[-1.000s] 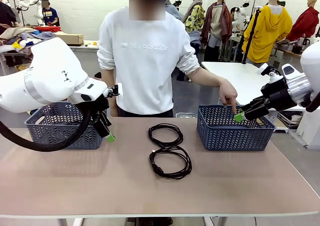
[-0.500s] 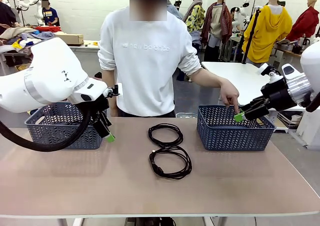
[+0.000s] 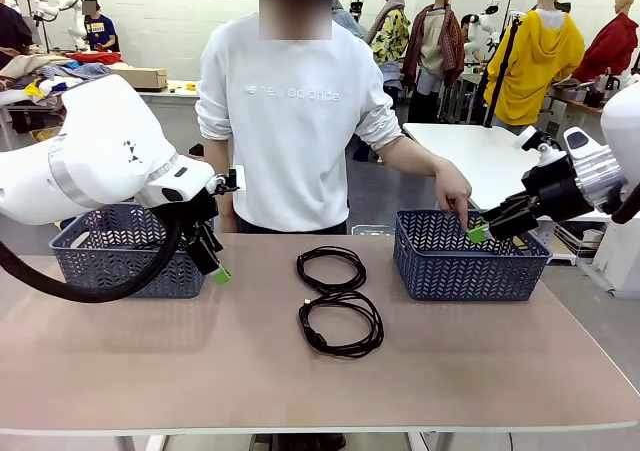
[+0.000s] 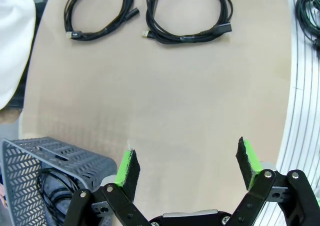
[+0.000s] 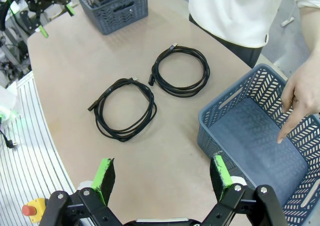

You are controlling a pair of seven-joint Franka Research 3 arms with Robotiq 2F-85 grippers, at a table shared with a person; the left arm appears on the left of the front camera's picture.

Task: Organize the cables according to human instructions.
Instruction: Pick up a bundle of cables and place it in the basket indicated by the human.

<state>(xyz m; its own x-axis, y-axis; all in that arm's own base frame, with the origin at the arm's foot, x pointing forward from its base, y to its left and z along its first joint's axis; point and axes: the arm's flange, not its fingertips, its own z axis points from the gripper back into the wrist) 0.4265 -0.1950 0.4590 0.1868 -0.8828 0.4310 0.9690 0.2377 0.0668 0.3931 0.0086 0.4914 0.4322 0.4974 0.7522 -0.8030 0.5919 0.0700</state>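
Little has changed since a second ago: the person's hand (image 3: 452,188) has drifted only slightly toward picture left, its index finger pointing down into the blue basket (image 3: 470,271) at centre right of the front view, and both arms have stayed put. At the left of the frame the left gripper (image 4: 187,155) hangs spread wide, holding nothing, just beside the grey basket (image 3: 120,269), inside which one coiled cable (image 4: 50,183) lies. At the right, the right gripper (image 5: 162,165) is likewise spread and empty, poised over the blue basket, near the hand. In the middle of the table (image 3: 150,361) lie two more cables, the far coil (image 3: 331,268) just beside the near coil (image 3: 341,323).
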